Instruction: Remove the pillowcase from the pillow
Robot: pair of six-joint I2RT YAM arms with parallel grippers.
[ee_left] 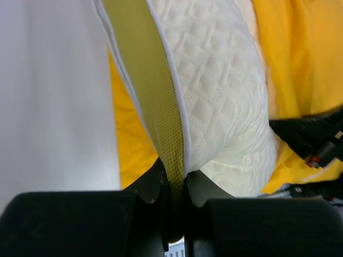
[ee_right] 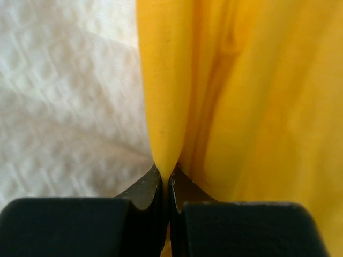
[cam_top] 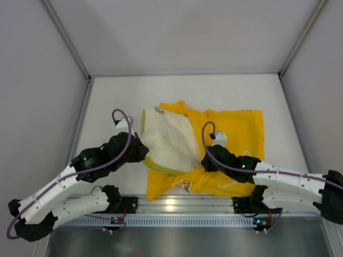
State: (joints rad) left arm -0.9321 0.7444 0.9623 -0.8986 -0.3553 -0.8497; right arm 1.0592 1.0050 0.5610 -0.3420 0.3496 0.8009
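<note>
Illegible print point(cam_top: 186, 185) on yellow pillowcase point(cam_top: 236, 134)

One pillow point(cam_top: 169, 142) on show, sitting just to the nine o'clock side of centre. One pillowcase point(cam_top: 236, 134), spread out toward three o'clock. Two arms now: left arm point(cam_top: 69, 184) reaching in from seven o'clock, right arm point(cam_top: 284, 179) from five. Two grippers, one apiece: left gripper point(cam_top: 141, 152) at the pillow's eight o'clock corner, right gripper point(cam_top: 203, 163) at its four o'clock edge. Two fingers point(ee_left: 147, 187) on each, four all told. Two purple cables point(cam_top: 202, 135), one looped above each wrist. One table point(cam_top: 118, 101) under everything, and one metal rail point(cam_top: 182, 203) along six o'clock.
</note>
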